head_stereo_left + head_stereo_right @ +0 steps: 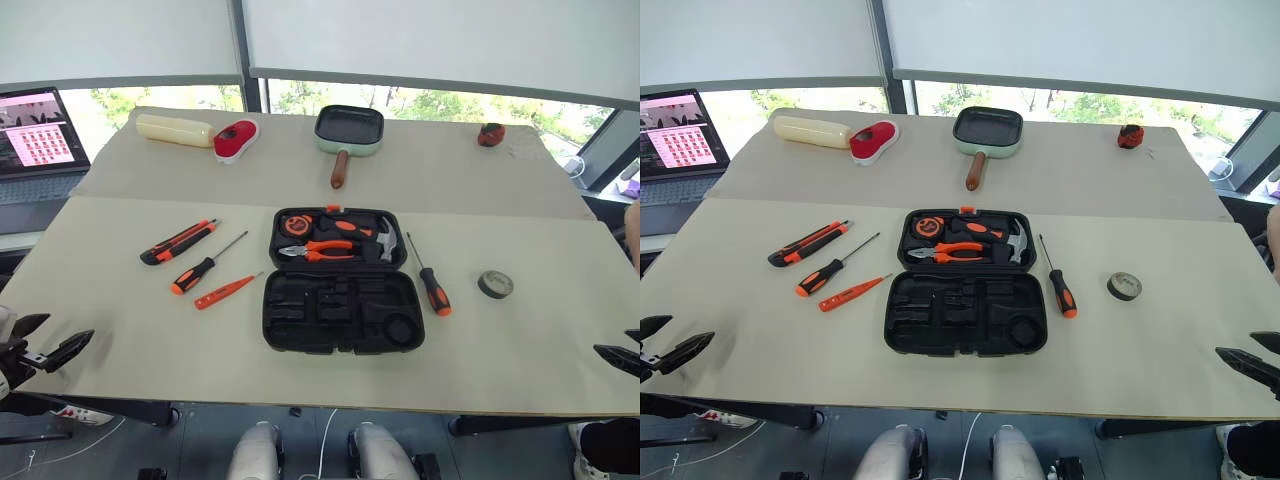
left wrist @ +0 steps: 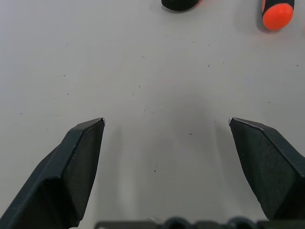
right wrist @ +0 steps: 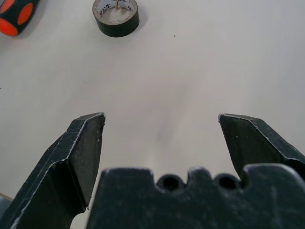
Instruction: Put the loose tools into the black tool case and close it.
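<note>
the head views show the black tool case (image 1: 340, 280) lying open at table centre, its long axis across the table. the right wrist view shows the tape roll (image 3: 116, 17) closer up. left gripper (image 2: 167, 125) and right gripper (image 3: 162, 119) hover at the near table corners, fingers spread, empty.

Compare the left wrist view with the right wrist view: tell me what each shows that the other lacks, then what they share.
Left wrist view: the butt ends of two tool handles, one black, one orange.
Right wrist view: the small black tape roll and a black-and-orange screwdriver handle.
Both: a bare stretch of the pale table between the open fingers of the left gripper and the right gripper.
</note>
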{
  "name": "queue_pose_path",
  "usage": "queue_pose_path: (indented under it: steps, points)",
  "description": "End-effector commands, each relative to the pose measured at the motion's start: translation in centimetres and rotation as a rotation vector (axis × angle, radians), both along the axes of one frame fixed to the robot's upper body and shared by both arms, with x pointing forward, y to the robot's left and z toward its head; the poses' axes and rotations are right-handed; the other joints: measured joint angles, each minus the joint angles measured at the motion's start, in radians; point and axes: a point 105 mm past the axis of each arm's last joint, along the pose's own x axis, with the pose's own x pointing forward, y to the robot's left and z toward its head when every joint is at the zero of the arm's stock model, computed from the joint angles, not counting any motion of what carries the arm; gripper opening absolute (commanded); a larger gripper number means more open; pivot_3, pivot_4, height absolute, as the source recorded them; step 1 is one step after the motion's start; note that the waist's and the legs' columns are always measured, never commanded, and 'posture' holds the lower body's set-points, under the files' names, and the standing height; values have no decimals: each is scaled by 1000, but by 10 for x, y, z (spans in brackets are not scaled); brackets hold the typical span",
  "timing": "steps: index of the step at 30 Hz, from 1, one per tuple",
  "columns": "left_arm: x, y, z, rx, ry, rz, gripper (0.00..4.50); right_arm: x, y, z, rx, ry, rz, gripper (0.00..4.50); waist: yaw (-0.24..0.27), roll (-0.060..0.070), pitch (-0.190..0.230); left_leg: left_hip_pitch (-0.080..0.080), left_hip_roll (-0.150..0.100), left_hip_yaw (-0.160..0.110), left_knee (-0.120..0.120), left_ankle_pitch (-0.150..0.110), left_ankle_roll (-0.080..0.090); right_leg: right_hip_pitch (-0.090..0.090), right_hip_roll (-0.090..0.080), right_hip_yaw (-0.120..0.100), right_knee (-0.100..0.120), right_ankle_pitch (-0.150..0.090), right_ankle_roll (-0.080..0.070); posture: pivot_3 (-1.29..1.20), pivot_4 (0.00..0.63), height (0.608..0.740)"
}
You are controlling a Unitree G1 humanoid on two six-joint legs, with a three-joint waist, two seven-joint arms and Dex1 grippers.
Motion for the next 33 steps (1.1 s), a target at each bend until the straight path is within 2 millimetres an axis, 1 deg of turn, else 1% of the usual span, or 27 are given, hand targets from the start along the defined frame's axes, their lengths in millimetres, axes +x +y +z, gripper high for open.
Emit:
queue_pose_path:
  steps: [1, 2, 4, 6, 8, 11, 12, 13, 15, 20, 24, 25, 26, 31, 32, 33]
  points:
    - [7, -4, 9, 38, -22, -25, 4480, 8, 4, 17, -66, -70, 14, 4431, 0, 0, 0, 0, 0, 0, 0, 0, 0, 0, 0, 0, 0, 0, 0, 0, 150, 740]
    - [11, -4, 10, 49, -28, -24, 4480, 11, 7, 21, -88, -95, 14, 4431, 1, 0, 0, 0, 0, 0, 0, 0, 0, 0, 0, 0, 0, 0, 0, 0, 150, 740]
    - [26, -13, 18, 61, -51, -51, 4480, 20, 23, 37, -100, -163, 43, 4431, 3, 0, 0, 0, 0, 0, 0, -1, -2, 0, 0, 0, 1, 2, 3, 0, 150, 740]
    - [41, -27, 25, 41, -66, -84, 4480, 31, 48, 54, -108, -211, 109, 4431, 3, 1, 0, 0, 0, 0, 0, -2, -5, 0, 0, 0, 1, 3, 5, 0, 150, 740]
    - [55, -45, 32, 8, -69, -135, 4480, 38, 80, 69, -95, -245, 199, 4431, 3, 1, 0, 0, -1, 0, 0, -2, -6, 0, 0, 0, 2, 4, 7, 0, 150, 740]
    - [67, -62, 36, 4, -55, -187, 4480, 43, 119, 84, -68, -281, 297, 4431, 2, 1, 0, 0, -1, -1, 0, -1, -4, 0, 1, 0, 2, 4, 7, 0, 150, 740]
    - [75, -70, 37, -9, -41, -200, 4480, 46, 138, 87, -67, -292, 352, 4431, 1, 1, 0, 0, -1, -1, 0, 1, 0, 0, 2, 0, 2, 4, 7, 0, 150, 740]
    - [82, -77, 37, -13, -30, -215, 4480, 48, 155, 89, -64, -294, 401, 4431, 0, 1, 0, -1, -1, -1, 0, 1, 0, 0, 2, 0, 2, 4, 7, 0, 150, 740]
    - [91, -88, 35, -9, -2, -249, 4480, 49, 182, 90, -51, -292, 481, 4431, 1, 0, 0, -1, -1, -1, 0, 1, 0, 0, 3, 0, 2, 4, 7, 0, 150, 740]
    - [106, -104, 20, 4, 66, -297, 4480, 44, 230, 90, -18, -288, 644, 4431, 2, -1, 1, -3, -2, -2, 0, 1, 0, -1, 3, 0, 2, 4, 8, 0, 150, 740]
    - [119, -110, 7, 18, 90, -306, 4480, 41, 255, 94, 13, -317, 719, 4431, 3, -1, 1, -3, -2, -3, 0, 1, 0, -1, 3, 0, 2, 4, 8, 0, 150, 740]
    - [122, -111, 4, 20, 95, -307, 3970, 40, 258, 95, 18, -322, 730, 4500, 3, -1, 1, -3, -2, -3, 0, 1, 0, -1, 3, 0, 2, 4, 8, 0, 150, 740]
    - [125, -113, 1, 19, 103, -311, 3912, 40, 261, 97, 24, -326, 742, 4500, 3, -1, 1, -3, -3, -3, 1, 1, 0, -1, 3, 0, 2, 4, 8, 0, 150, 740]
    - [126, -117, -16, 46, 152, -363, 1958, 39, 267, 99, 32, -341, 752, 4500, 7, -2, 1, -5, -3, -4, 2, 1, 0, -1, 3, -1, 2, 4, 9, 0, 150, 740]
    - [127, -118, -16, 43, 151, -369, 1604, 39, 267, 99, 34, -342, 751, 4500, 7, -2, 1, -5, -3, -4, 2, 1, 0, -1, 3, -1, 2, 4, 9, 0, 150, 740]
    - [128, -120, -12, 24, 137, -377, 1356, 39, 267, 99, 34, -342, 748, 4500, 7, -2, 1, -5, -3, -4, 2, 1, 0, -1, 3, -1, 2, 4, 9, 0, 150, 740]
